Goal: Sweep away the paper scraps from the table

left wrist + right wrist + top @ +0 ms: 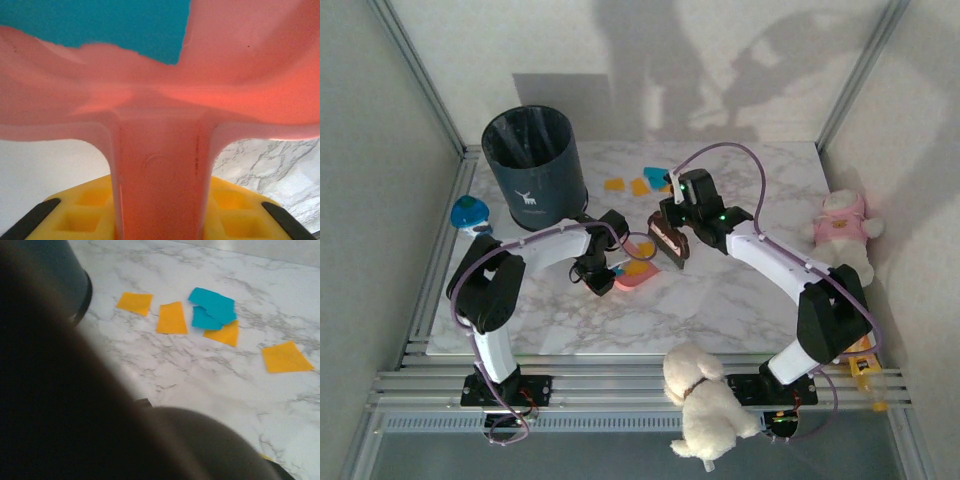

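Several orange and teal paper scraps (642,184) lie on the white marble table (740,300) beyond both grippers; they appear as orange pieces (171,318) and teal pieces (212,307) in the right wrist view. My left gripper (603,262) is shut on the handle of a pink dustpan (635,274), which rests on the table with orange scraps in it. In the left wrist view the handle (160,190) sits between yellow fingers (235,210), and a teal scrap (100,25) lies in the pan. My right gripper (677,218) is shut on a dark brown brush (670,241) just right of the dustpan; the brush (100,415) hides its fingers.
A dark bin (533,165) stands at the back left, its edge (70,270) close to the scraps. A small blue-green toy (470,213) sits by the left rail. A pink-dressed plush (845,225) lies at the right edge, a white plush (705,400) on the front rail.
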Motion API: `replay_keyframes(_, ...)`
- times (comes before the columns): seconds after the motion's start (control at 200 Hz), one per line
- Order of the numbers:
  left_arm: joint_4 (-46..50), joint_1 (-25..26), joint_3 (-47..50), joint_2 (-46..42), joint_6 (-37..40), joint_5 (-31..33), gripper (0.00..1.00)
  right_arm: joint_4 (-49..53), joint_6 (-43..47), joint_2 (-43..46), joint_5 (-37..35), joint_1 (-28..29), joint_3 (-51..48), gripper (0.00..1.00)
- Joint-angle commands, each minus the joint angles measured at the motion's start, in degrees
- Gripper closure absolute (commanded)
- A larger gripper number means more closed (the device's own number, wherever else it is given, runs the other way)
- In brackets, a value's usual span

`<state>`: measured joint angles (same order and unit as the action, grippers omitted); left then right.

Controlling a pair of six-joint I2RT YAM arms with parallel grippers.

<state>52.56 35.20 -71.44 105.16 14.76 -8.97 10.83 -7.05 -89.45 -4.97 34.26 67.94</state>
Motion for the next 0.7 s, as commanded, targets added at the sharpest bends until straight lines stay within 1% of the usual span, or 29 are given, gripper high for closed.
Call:
replay_keyframes(0.0, 1.6, 0.0, -0.4, 1.4, 0.0, 1.0, 1.00, 1.3, 0.8, 0.1, 5.3, 0.4, 1.0, 1.00)
replay_keyframes(0.155, 1.1, -0.2, -0.6, 1.6, 0.1, 0.8, 1.00, 1.1, 1.2, 2.0, 10.4, 0.6, -0.3, 1.00)
replay_keyframes(0.29, 1.0, -0.2, -1.0, 1.9, 0.1, 0.9, 1.00, 0.2, 1.2, 4.3, 11.2, 0.6, -1.3, 1.00)
replay_keyframes(0.381, 0.6, -0.2, -1.2, 1.7, 0.2, 0.9, 1.00, -0.4, 1.3, 5.6, 10.7, 0.6, -1.7, 1.00)
replay_keyframes(0.611, -1.8, -0.3, -1.2, -0.6, 0.2, 0.8, 1.00, -4.1, 0.0, 9.8, 5.7, 0.5, -4.0, 1.00)
replay_keyframes(0.696, -3.5, -0.8, -0.9, -2.0, 0.3, 0.5, 1.00, -4.9, -0.8, 11.3, 1.5, 0.4, -5.1, 1.00)
